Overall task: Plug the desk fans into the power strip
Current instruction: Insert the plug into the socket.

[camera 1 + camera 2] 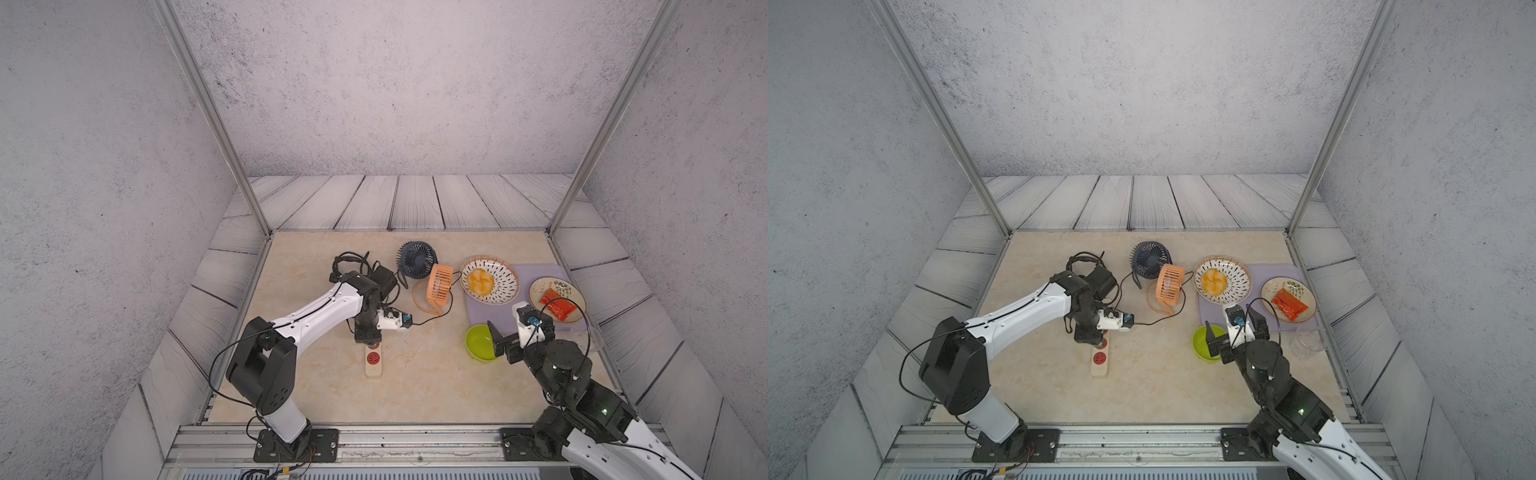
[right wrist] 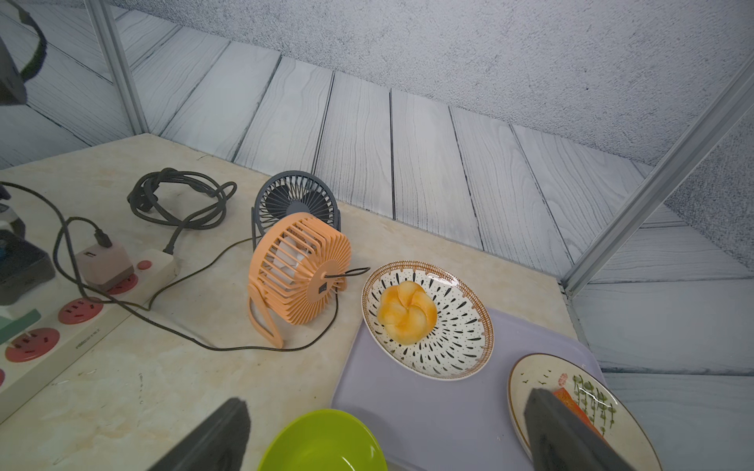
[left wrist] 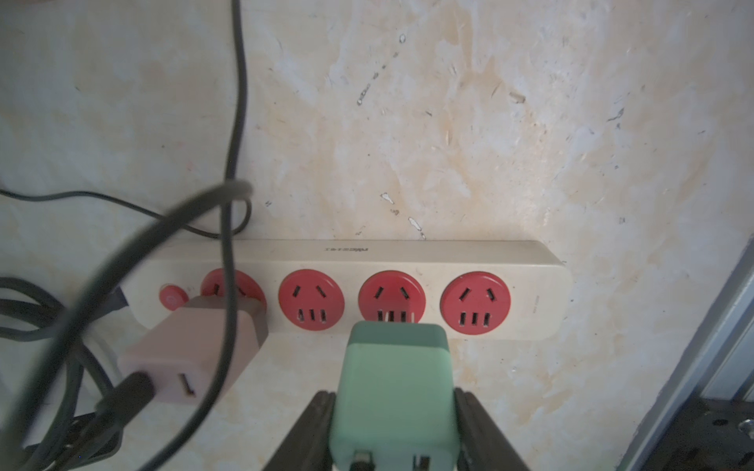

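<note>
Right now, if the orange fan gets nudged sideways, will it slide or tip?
Likely tips: the orange fan stands on a thin loop foot. It looks like light slatted plastic, so it may slide first. Its slack cord probably won't restrain it.

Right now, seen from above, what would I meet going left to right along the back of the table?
In a top view: coiled black cord, dark blue fan, orange fan, patterned plate with bun, cream plate with red packet.

Both top views sit high on the robot side, tilted down, covering the whole table with the power strip. The left wrist view is close over the strip, facing down. The right wrist view is low, right of the strip, facing the orange fan, which the top views also show.
</note>
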`<act>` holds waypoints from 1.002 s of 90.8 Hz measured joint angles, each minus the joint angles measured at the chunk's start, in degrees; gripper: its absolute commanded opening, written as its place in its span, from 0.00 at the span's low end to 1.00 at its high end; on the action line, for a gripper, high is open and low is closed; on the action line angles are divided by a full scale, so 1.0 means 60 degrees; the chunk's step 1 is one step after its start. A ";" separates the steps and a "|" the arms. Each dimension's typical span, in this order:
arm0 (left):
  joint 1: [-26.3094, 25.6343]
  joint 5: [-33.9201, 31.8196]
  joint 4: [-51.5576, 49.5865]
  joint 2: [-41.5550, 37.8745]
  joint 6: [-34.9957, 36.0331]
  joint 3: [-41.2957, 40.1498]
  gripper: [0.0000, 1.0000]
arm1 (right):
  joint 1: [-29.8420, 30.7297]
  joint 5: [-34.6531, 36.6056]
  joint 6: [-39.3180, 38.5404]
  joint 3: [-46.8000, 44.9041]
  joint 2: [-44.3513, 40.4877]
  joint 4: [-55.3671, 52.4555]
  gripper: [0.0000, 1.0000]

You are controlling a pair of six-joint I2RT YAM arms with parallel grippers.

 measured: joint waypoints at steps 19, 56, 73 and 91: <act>0.0004 -0.0095 0.0073 0.0197 0.0244 -0.0011 0.13 | 0.0000 0.0000 -0.0004 0.0000 0.0004 0.0011 0.99; 0.0124 -0.0262 0.0022 0.0339 0.0492 0.0018 0.13 | 0.0000 -0.0011 -0.0004 0.0000 0.0124 0.0062 0.99; 0.0124 -0.0248 -0.0058 0.0484 0.0448 0.0157 0.13 | 0.0000 -0.0015 -0.0007 0.0000 0.0160 0.0106 0.99; 0.0124 -0.0259 -0.0200 0.0692 0.0412 0.0331 0.10 | 0.0000 -0.0011 -0.0004 0.0000 0.0171 0.0106 0.99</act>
